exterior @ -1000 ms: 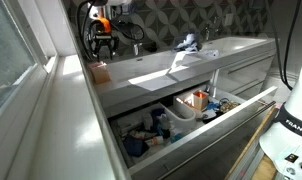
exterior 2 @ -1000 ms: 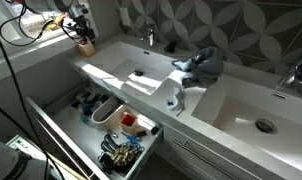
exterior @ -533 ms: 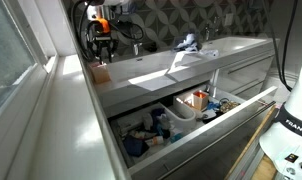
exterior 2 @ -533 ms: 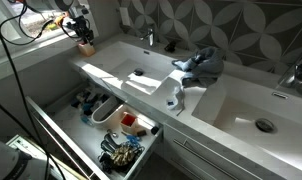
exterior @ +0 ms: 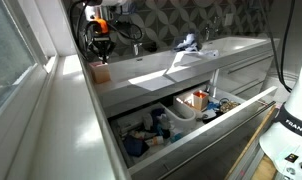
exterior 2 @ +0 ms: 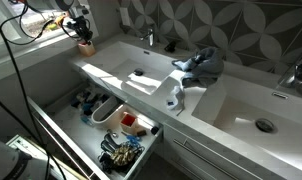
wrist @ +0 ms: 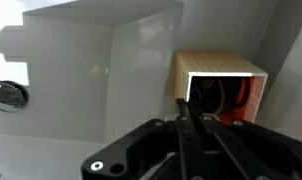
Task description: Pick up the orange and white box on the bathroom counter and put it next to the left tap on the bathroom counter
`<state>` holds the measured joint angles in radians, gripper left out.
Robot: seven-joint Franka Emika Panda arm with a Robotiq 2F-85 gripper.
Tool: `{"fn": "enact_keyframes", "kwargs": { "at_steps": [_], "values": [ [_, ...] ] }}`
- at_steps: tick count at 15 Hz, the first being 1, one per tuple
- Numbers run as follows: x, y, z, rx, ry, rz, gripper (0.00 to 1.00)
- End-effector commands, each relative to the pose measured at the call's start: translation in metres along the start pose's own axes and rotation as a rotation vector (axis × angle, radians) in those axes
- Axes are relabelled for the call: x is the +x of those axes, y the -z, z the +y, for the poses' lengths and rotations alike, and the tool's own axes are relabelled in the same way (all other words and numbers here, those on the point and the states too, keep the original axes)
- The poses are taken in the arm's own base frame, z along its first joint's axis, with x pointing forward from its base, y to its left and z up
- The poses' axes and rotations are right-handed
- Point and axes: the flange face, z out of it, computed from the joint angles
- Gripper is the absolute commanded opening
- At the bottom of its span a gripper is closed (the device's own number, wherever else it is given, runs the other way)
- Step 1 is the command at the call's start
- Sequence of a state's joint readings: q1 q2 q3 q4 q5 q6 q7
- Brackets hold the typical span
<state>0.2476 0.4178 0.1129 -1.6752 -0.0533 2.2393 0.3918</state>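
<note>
The orange and white box (exterior: 99, 71) (exterior 2: 86, 46) stands upright at the end corner of the bathroom counter (exterior: 151, 84) (exterior 2: 113, 52), by the wall. My gripper (exterior: 99, 50) (exterior 2: 83, 33) hangs straight over it. In the wrist view the gripper (wrist: 182, 102) is shut, its two fingers pressed together on the left wall of the box (wrist: 231, 72), whose open top shows orange inside. The left tap (exterior: 137, 47) (exterior 2: 146, 37) stands further along the counter's back edge, apart from the box.
A blue cloth (exterior: 188, 42) (exterior 2: 201, 62) lies between the basins, and another tap (exterior 2: 296, 72) stands beyond it. A white object (exterior 2: 171, 92) rests on the divider. Below, a drawer (exterior: 196, 108) (exterior 2: 106, 128) full of clutter stands open. A drain (wrist: 6, 95) shows in the basin.
The jaws have closed onto the box's wall. The arm and the box have stayed in place.
</note>
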Motion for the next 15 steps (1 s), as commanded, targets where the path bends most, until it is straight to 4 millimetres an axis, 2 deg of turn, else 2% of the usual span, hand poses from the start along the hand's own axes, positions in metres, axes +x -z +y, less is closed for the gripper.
{"fn": "enact_keyframes", "kwargs": {
  "at_steps": [1,4,8,10,15],
  "values": [
    [0.009,-0.002,-0.009,0.008,0.011,-0.005,0.00],
    [0.009,0.003,-0.010,0.008,-0.003,-0.002,0.01],
    [0.007,0.035,0.008,0.007,-0.090,-0.001,0.01],
    [0.006,0.062,0.033,0.032,-0.161,0.000,0.01],
    [0.017,0.135,0.119,0.156,-0.401,0.009,0.01]
  ]
}}
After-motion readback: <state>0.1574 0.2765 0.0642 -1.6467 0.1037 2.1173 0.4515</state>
